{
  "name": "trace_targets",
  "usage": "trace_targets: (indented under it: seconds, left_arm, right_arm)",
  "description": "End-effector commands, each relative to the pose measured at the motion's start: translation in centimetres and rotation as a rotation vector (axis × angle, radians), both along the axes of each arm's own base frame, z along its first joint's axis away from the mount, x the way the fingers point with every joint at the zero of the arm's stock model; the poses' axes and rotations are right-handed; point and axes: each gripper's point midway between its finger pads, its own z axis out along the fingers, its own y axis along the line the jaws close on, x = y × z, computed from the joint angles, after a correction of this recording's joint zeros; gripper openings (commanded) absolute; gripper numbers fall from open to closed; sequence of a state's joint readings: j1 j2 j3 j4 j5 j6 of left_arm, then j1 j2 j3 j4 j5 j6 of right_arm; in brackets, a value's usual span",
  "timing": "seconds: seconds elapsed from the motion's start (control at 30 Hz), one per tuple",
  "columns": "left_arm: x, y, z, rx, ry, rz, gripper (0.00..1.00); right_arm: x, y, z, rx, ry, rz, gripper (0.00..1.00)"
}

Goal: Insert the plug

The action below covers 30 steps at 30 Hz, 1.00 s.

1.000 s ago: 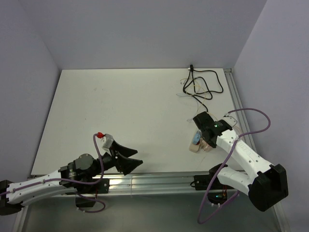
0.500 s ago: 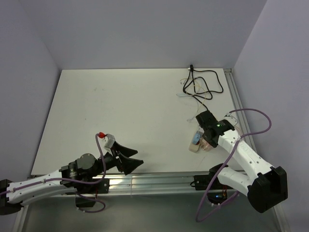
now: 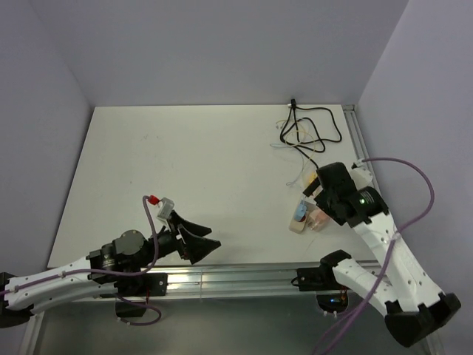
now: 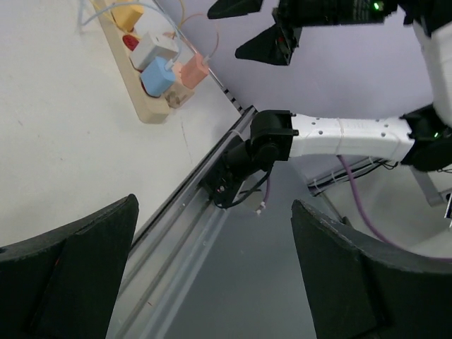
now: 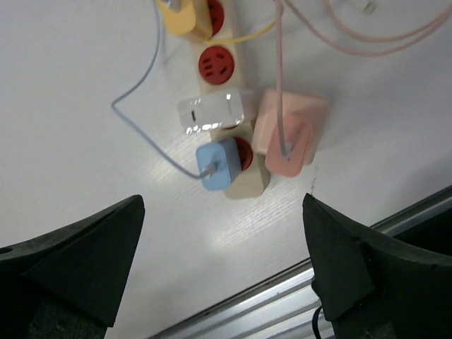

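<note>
A beige power strip [image 5: 248, 185] [image 3: 297, 226] lies near the table's front right edge. Plugged into it are a yellow plug [image 5: 185, 15], a white plug [image 5: 212, 110] and a blue plug [image 5: 219, 164] [image 3: 299, 213]. A pink plug [image 5: 289, 134] [image 3: 318, 220] sits against the strip's right side; how deep it sits I cannot tell. One red socket [image 5: 215, 65] is free. My right gripper [image 5: 223, 205] [image 3: 321, 195] hangs open above the strip, holding nothing. My left gripper [image 4: 214, 212] [image 3: 211, 239] is open and empty over the front edge at the left.
A tangle of black and light cables [image 3: 309, 132] lies at the back right and runs down to the strip. An aluminium rail [image 3: 244, 277] borders the table's front edge, and another rail [image 3: 362, 151] runs along the right edge.
My right gripper has opened wide and lifted up and back from the strip's plugs. The left gripper has opened a little wider and shifted slightly.
</note>
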<state>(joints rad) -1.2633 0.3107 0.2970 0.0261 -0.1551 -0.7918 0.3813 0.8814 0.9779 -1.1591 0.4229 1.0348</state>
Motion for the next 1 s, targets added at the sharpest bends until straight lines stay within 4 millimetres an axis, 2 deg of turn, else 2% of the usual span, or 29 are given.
trace_targets:
  seconds: [0.0, 0.03, 0.13, 0.2, 0.27, 0.47, 0.5, 0.53, 0.63, 0.7, 0.77, 0.97]
  left_arm:
    - [-0.7, -0.5, 1.5, -0.065, 0.104, -0.029, 0.95]
    - [-0.9, -0.5, 1.6, -0.074, 0.116, -0.036, 0.96]
    - [-1.1, -0.2, 1.6, -0.097, 0.16, -0.035, 0.95]
    - [-1.2, 0.2, 1.6, -0.122, 0.191, -0.033, 0.95]
    - [-1.2, 0.5, 0.1, -0.112, 0.242, -0.019, 0.94]
    - [-0.8, 1.8, -1.2, -0.2, 0.332, 0.028, 0.92]
    - [-0.6, 2.1, -0.9, -0.223, 0.331, 0.042, 0.92]
    - [-0.5, 2.4, -1.2, -0.211, 0.338, 0.056, 0.92]
    - [0.0, 3.2, -0.3, -0.221, 0.327, 0.091, 0.92]
    - [0.1, 3.5, 0.0, -0.21, 0.322, 0.107, 0.91]
    - [0.2, 3.7, 0.4, -0.208, 0.314, 0.115, 0.91]
    - [0.1, 3.2, -0.3, -0.179, 0.319, 0.104, 0.91]
  right_arm:
    - [-1.2, 2.5, -0.6, 0.133, -0.052, 0.121, 1.0]
    - [-1.6, 2.7, -2.2, 0.147, -0.034, 0.126, 1.0]
    - [-1.7, 4.1, -3.3, 0.206, -0.066, 0.191, 1.0]
    - [-1.5, 4.3, -3.6, 0.2, -0.082, 0.22, 1.0]
    - [-1.3, 4.5, -3.7, 0.19, -0.096, 0.236, 1.0]
    - [-0.3, 5.9, -3.4, 0.148, -0.065, 0.307, 0.96]
    - [0.0, 5.5, -3.1, 0.109, -0.069, 0.3, 0.94]
    - [0.2, 5.5, -3.5, 0.084, -0.046, 0.303, 0.93]
    - [0.7, 5.0, -4.2, 0.011, -0.016, 0.296, 0.88]
    - [1.0, 4.7, -4.5, -0.016, -0.011, 0.286, 0.78]
    - [1.4, 4.7, -5.1, -0.031, -0.015, 0.281, 0.74]
    - [2.5, 4.6, -5.9, -0.069, 0.001, 0.261, 0.56]
